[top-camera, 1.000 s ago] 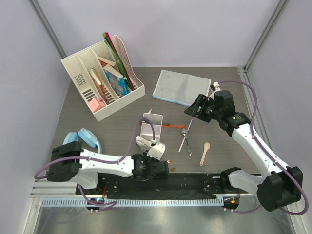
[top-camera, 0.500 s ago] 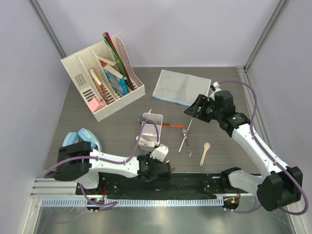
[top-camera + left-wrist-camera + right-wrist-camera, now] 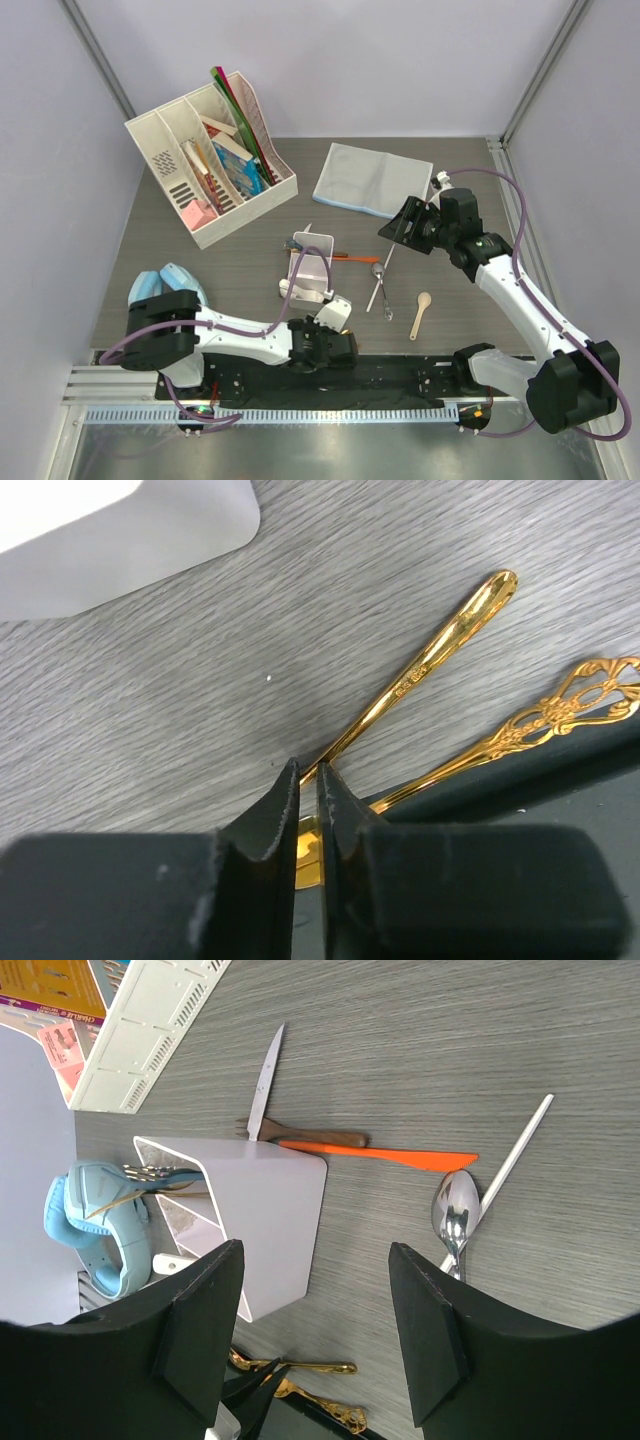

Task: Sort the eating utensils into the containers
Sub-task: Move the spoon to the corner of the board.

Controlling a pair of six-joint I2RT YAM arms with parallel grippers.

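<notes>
My left gripper [image 3: 335, 343] is low at the table's near edge. Its jaws are closed to a thin gap on the handle of a gold spoon [image 3: 420, 665]. A gold fork with an ornate handle [image 3: 545, 712] lies beside it, partly on the black base plate. The white divided box [image 3: 310, 262] stands mid-table and holds several utensils [image 3: 150, 1172]. My right gripper [image 3: 396, 228] is open and empty, hovering above and right of the box [image 3: 270, 1230]. An orange-handled knife [image 3: 385, 1158], a silver spoon [image 3: 455, 1210], a silver knife [image 3: 265, 1080] and a wooden spoon [image 3: 421, 313] lie on the table.
A white file organiser [image 3: 205, 160] with books stands at the back left. A grey-blue cloth [image 3: 370, 180] lies at the back right. A blue headset-like object [image 3: 165, 283] lies left of the box. A white stick [image 3: 510, 1175] lies by the silver spoon.
My left gripper has moved a little to the right and down onto the gold spoon. The right arm has hardly moved.
</notes>
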